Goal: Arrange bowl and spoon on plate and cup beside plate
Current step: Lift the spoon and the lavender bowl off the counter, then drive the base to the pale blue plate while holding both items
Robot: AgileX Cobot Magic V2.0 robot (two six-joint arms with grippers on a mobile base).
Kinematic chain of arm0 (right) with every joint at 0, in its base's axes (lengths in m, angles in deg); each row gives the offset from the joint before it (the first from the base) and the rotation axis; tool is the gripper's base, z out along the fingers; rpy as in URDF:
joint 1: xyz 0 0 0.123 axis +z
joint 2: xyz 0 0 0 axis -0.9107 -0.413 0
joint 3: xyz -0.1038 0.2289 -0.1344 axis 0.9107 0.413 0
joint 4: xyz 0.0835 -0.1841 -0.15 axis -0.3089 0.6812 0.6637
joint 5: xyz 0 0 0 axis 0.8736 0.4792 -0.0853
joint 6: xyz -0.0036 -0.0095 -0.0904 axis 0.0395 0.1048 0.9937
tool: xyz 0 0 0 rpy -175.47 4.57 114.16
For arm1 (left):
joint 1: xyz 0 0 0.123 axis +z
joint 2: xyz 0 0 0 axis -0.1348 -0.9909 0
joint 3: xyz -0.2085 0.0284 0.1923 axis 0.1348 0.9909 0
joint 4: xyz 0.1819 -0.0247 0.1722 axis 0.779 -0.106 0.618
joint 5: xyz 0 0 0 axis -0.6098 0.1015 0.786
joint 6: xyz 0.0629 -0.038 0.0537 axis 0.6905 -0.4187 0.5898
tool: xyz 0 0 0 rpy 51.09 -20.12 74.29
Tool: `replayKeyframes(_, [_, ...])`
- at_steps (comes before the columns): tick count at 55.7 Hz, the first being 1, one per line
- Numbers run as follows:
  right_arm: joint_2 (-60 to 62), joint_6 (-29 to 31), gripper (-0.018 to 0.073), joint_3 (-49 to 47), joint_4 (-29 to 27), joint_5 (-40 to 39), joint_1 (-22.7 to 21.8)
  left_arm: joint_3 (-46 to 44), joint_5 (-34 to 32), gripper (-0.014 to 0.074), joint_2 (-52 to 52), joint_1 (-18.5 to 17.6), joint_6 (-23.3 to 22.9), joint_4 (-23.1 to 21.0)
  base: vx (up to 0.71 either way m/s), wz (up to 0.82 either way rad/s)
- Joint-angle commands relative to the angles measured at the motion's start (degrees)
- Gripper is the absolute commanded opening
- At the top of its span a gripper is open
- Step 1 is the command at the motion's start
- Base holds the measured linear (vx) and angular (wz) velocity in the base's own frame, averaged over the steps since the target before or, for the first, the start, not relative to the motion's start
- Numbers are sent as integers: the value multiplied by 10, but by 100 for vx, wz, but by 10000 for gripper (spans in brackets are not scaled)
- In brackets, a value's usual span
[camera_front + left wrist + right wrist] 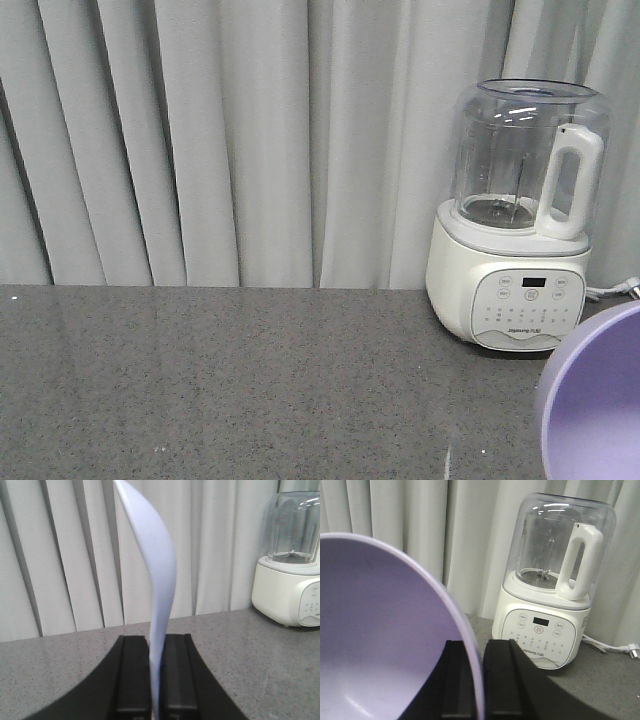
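My left gripper [156,680] is shut on the pale blue plate [160,580], which is seen edge-on, rising from between the black fingers [132,675] and curving off the top of the left wrist view. My right gripper [479,680] is shut on the rim of the lavender bowl [380,630], one finger inside and one outside. The bowl is tilted on its side and fills the left of the right wrist view. Its rim also shows at the lower right of the front view as the bowl [600,400]. The spoon and the cup are out of view.
A white blender with a clear jug [520,220] stands at the back right of the speckled grey counter [250,380], against a pale curtain [200,140]. The blender [550,580] is close beyond the bowl, its cord [615,647] trailing right. The blender [292,570] lies right of the plate.
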Motion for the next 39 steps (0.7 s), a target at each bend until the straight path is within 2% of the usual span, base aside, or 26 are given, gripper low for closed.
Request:
replayKeyframes(1, [-3, 6, -8, -16, -14, -46, 0, -13, -48, -3, -7, -5, -4, -10, 0, 0])
replayKeyframes(28, [-3, 6, -8, -16, -15, -44, 0, -13, -48, -3, -7, -4, -4, -10, 0, -1])
replayKeyframes(39, [-3, 6, -8, -16, -15, -45, 0, -13, -48, -3, -7, -4, -4, -10, -6, -24])
